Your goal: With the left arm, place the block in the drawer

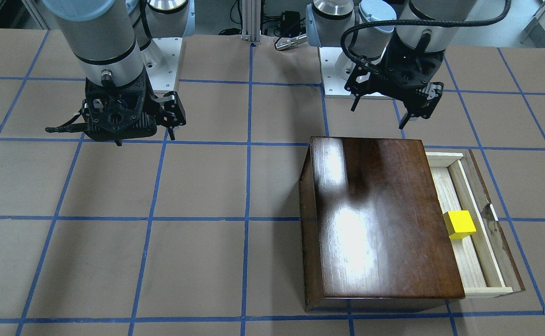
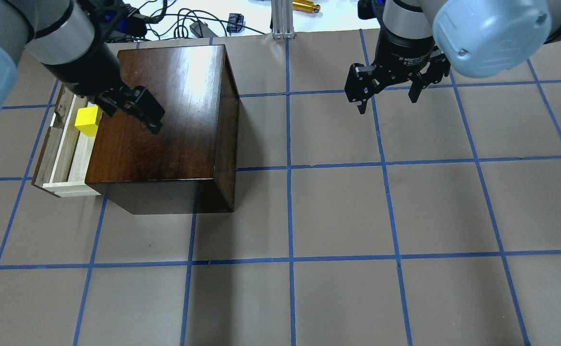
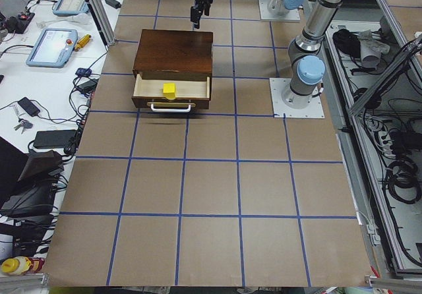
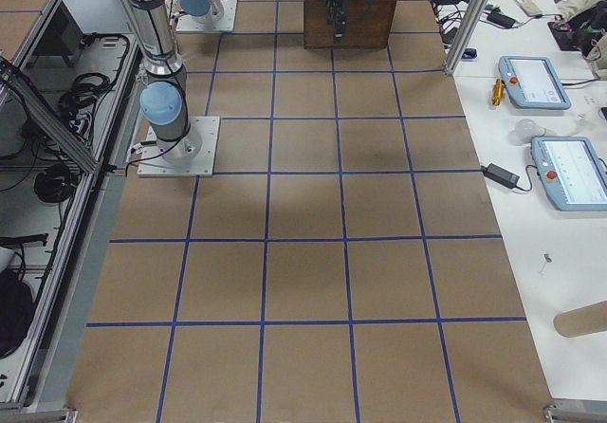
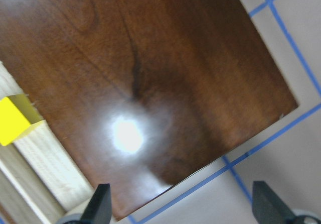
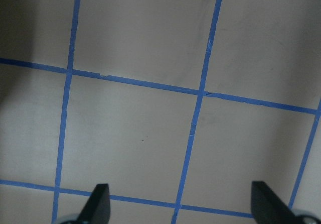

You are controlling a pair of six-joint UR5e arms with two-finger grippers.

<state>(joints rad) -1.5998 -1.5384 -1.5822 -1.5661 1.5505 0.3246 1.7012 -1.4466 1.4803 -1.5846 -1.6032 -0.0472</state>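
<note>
A brown counter taped into blue squares. At its ten o'clock in the overhead view stands a glossy dark wooden box. Its pale drawer is pulled out toward nine o'clock, leaving room to drop something in. The left claw hangs above the box top, spread and empty, likely because its load is delivered. The right claw waits at one o'clock, spread, holding nothing. The small yellow block rests inside the drawer.
</note>
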